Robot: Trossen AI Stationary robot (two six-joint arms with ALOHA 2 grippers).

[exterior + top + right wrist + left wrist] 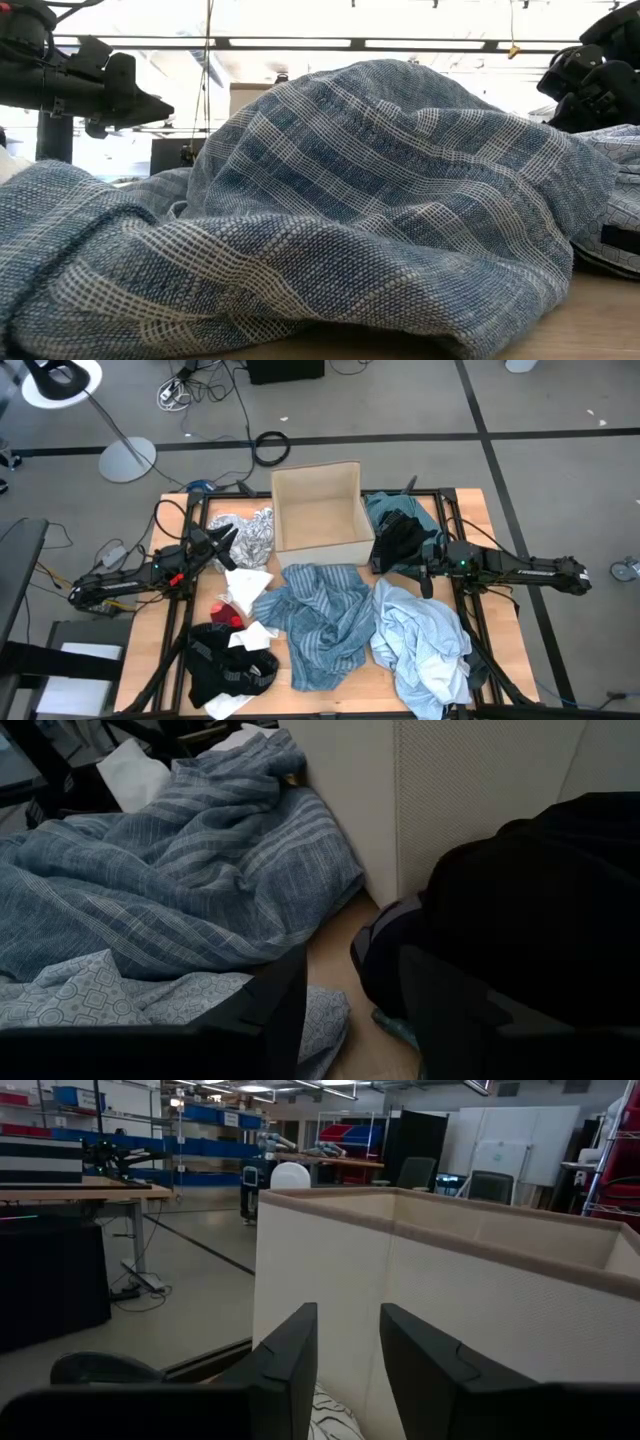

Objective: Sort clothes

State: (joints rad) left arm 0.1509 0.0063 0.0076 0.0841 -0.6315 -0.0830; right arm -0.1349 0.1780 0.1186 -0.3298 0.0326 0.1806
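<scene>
A blue striped shirt (320, 620) lies crumpled at the table's middle and fills the low view (350, 200). A pale blue shirt (420, 645) lies to its right. A black piece (398, 542) rests on a teal top (395, 510) right of the box. A grey-white patterned piece (252, 535) lies left of the box, with a red sock (225, 610) and white socks (250, 635) nearer. My left gripper (226, 541) (348, 1370) hovers open beside the patterned piece. My right gripper (405, 560) (350, 1010) hovers open by the black piece (540, 900).
A tan cardboard box (320, 510) stands open at the table's far middle, its wall (450, 1300) close ahead of the left fingers. Another black garment (230, 665) lies at the near left. A white cloth (245, 582) lies near the red sock.
</scene>
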